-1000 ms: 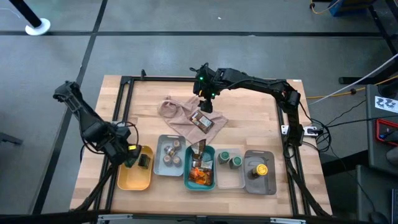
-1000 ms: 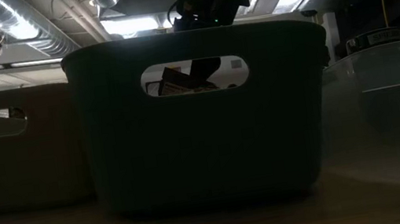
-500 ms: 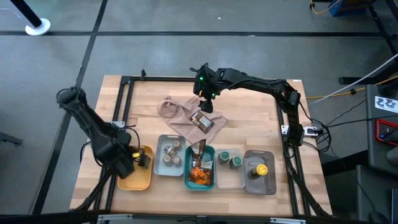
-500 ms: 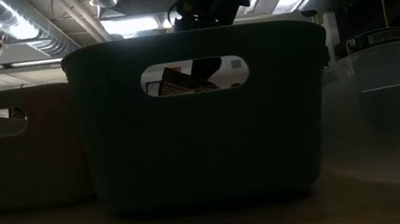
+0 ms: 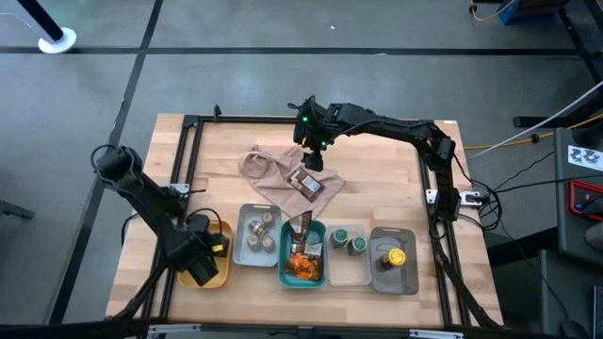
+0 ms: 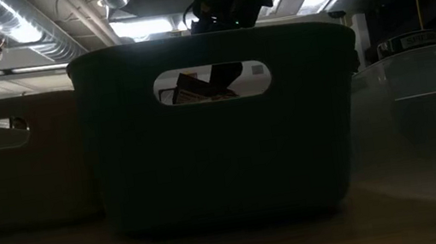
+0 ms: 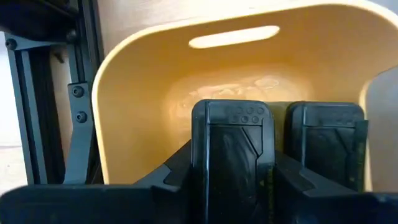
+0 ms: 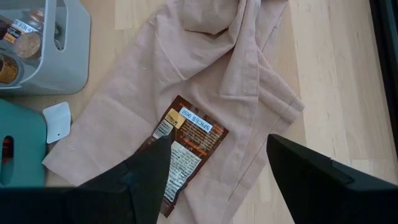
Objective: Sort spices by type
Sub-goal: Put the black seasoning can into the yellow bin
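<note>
A row of trays is shown along the near edge of the table (image 5: 396,179). The left tool (image 5: 209,252) is lowered into the yellow tray (image 5: 202,277) at the row's left end; in the left wrist view its fingers (image 7: 233,149) are seen apart, on either side of a black block, against the tray's inner wall (image 7: 137,99). The black blocks are partly visible, the tray being largely covered by the arm. The right tool (image 5: 312,156) is held above the cloth (image 5: 268,169) at the table's middle, its fingers (image 8: 311,171) spread wide on either side of a packet (image 8: 183,146) lying flat on the cloth and not touched. Tan-lidded jars (image 5: 259,232) are grouped in the grey tray (image 5: 241,252) beside the yellow one. Further packets (image 5: 303,256) are stacked in the teal tray (image 5: 286,275), one standing upright. Two green-lidded jars (image 5: 350,241) are set in the clear tray (image 5: 350,273), and a yellow-lidded jar (image 5: 395,256) in the grey tray (image 5: 407,281) at the right end. In the low view the dark wall of the teal tray (image 6: 223,156) is shown.
</note>
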Motion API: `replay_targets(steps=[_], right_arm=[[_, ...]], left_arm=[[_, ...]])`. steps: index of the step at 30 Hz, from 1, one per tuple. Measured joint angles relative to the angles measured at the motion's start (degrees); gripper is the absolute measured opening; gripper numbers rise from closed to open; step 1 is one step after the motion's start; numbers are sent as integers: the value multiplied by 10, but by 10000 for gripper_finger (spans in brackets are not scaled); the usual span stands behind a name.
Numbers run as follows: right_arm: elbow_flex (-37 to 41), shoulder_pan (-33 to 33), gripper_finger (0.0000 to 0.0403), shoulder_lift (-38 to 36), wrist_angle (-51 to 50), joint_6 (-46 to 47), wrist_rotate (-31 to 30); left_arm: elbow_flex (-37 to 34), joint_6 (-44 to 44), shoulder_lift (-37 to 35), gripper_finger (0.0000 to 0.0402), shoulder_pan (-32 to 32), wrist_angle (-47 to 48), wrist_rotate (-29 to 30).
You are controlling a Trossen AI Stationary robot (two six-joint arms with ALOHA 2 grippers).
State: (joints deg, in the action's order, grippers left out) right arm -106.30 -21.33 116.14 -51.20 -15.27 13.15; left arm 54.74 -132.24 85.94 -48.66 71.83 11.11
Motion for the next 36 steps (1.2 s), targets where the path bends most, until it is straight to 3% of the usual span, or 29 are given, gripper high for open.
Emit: replay_targets(steps=[11, 27, 36], right_arm=[[0, 0, 264, 0, 0, 0, 0], [0, 0, 264, 0, 0, 0, 0], [0, 0, 264, 0, 0, 0, 0]], left_arm=[[0, 82, 6, 126, 5, -58, 0], [0, 139, 6, 129, 4, -67, -4], [0, 137, 3, 200, 4, -63, -5]])
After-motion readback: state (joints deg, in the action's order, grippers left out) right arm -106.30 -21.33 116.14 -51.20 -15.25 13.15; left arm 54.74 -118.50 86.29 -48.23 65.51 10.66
